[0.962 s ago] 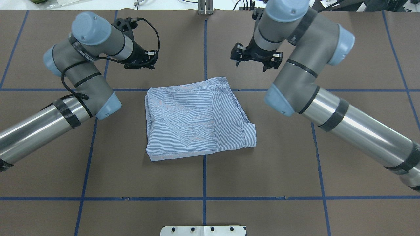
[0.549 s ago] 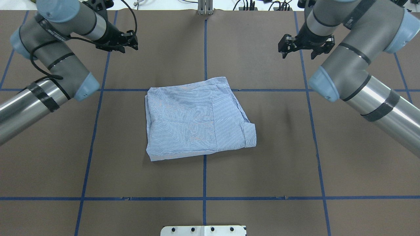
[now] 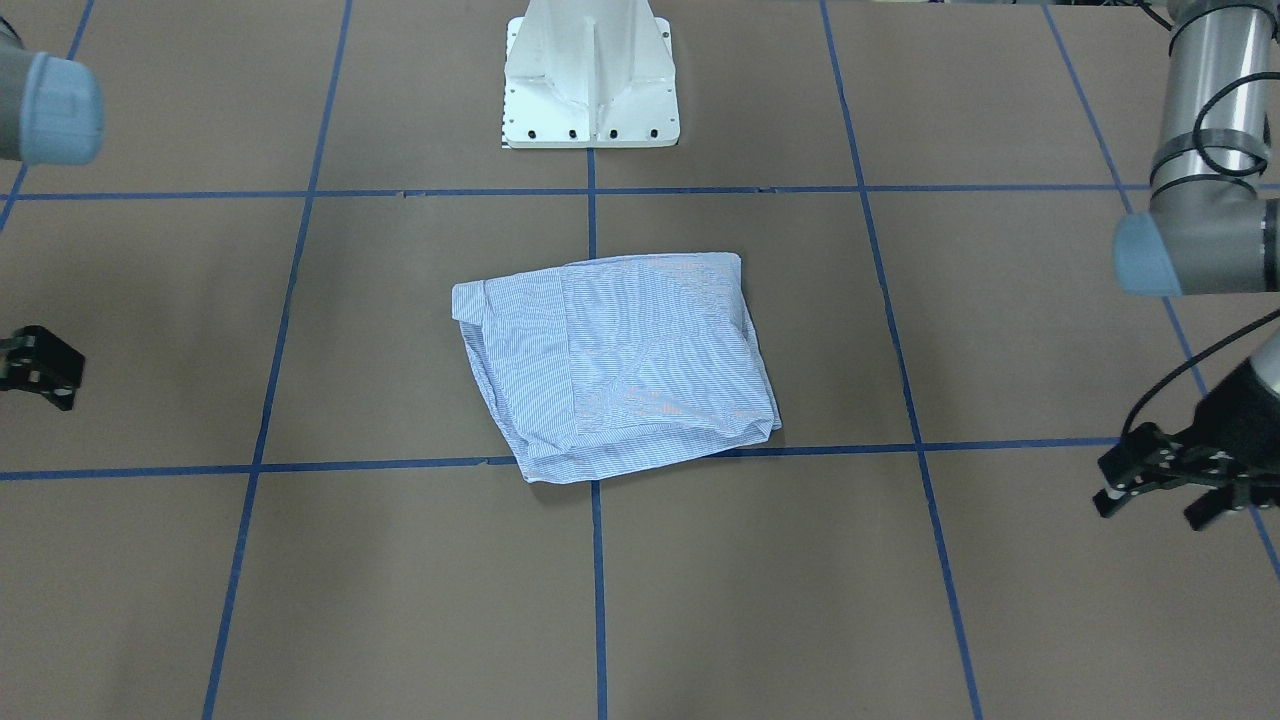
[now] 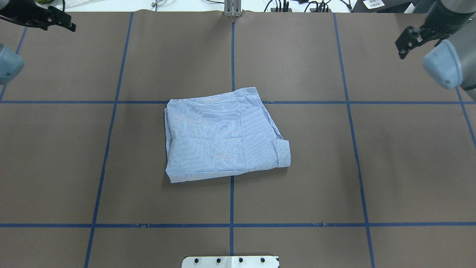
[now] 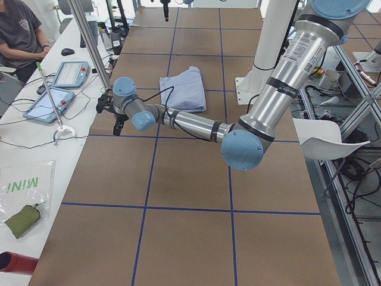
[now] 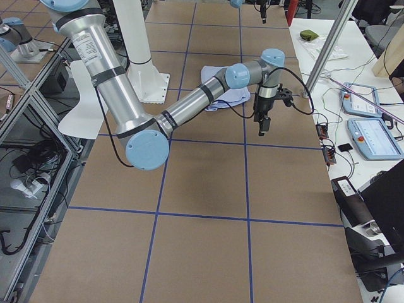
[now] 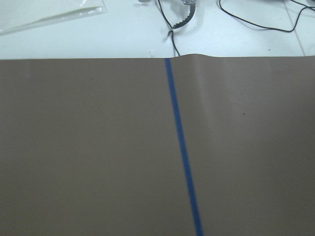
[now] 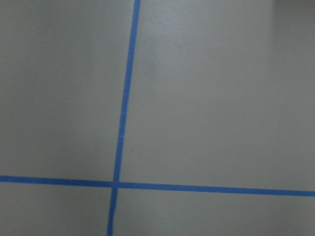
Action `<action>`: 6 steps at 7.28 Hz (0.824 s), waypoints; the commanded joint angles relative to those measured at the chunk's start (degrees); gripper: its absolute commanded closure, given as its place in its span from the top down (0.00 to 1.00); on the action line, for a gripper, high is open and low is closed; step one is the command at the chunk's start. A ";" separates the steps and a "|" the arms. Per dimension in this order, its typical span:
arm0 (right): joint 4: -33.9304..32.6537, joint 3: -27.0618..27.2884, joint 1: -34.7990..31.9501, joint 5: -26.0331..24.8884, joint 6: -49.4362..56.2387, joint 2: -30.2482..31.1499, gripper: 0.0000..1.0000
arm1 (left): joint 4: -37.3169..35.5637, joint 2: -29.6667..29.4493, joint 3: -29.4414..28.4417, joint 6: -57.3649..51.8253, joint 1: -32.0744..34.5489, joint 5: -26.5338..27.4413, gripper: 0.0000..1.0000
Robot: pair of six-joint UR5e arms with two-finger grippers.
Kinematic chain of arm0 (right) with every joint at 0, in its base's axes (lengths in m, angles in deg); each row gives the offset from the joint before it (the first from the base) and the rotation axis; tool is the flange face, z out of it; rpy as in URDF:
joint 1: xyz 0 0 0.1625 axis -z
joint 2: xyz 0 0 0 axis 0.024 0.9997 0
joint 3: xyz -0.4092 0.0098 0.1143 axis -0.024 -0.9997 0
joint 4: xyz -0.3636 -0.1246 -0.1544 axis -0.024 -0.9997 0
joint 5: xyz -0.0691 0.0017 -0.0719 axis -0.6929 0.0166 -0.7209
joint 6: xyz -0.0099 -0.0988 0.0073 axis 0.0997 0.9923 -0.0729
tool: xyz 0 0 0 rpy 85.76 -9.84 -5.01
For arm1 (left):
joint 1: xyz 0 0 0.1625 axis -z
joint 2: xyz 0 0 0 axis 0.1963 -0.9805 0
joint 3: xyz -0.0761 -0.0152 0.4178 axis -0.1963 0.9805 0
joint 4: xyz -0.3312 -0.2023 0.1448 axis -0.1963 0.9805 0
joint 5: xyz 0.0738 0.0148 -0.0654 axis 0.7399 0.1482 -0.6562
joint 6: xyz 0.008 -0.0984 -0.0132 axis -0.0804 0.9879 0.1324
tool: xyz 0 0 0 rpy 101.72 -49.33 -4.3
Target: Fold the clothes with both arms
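Note:
The clothes are one light blue striped shirt (image 4: 223, 136), folded into a rough square at the middle of the brown table (image 4: 111, 167); it also shows in the front-facing view (image 3: 620, 360). My left gripper (image 4: 57, 23) hovers open and empty over the far left corner, well away from the shirt, its two fingers spread in the front-facing view (image 3: 1155, 505). Over the far right corner is my right gripper (image 4: 411, 42), open and empty, with one finger hidden behind the arm's blue elbow cap. Both wrist views show bare table and blue tape, the left one also the table's edge and cables beyond.
Blue tape lines (image 4: 231, 201) divide the table into squares. The white pedestal base (image 3: 590, 90) stands at the robot's edge. Beyond the far edge lie cables (image 7: 172, 29), control tablets (image 5: 71, 74) and a seated person (image 5: 18, 30).
Both arms have swung outward and away from the shirt, the left gripper to the far left corner and the right to the far right corner. The shirt has not moved.

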 commanded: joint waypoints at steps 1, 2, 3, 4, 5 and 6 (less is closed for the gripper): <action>0.21 0.28 -7.44 4.59 6.70 7.50 1.00 | -2.16 7.89 3.00 -12.08 5.18 -0.42 1.00; 0.39 0.02 -6.77 3.83 6.87 6.40 1.00 | -1.80 8.72 4.77 -11.48 5.45 -0.42 1.00; 0.57 -0.51 -6.41 3.91 7.05 8.91 1.00 | -0.15 12.12 7.05 -12.17 6.24 -0.16 1.00; 2.74 -1.21 -6.41 3.82 6.87 9.81 1.00 | 7.53 15.11 6.64 -11.83 6.24 0.10 1.00; 3.11 -1.48 -6.41 3.82 6.96 12.77 1.00 | 11.61 18.53 6.37 -11.74 6.16 0.36 1.00; 4.77 -1.74 -6.41 3.82 7.05 14.54 1.00 | 11.99 19.18 4.54 -11.74 5.98 0.63 1.00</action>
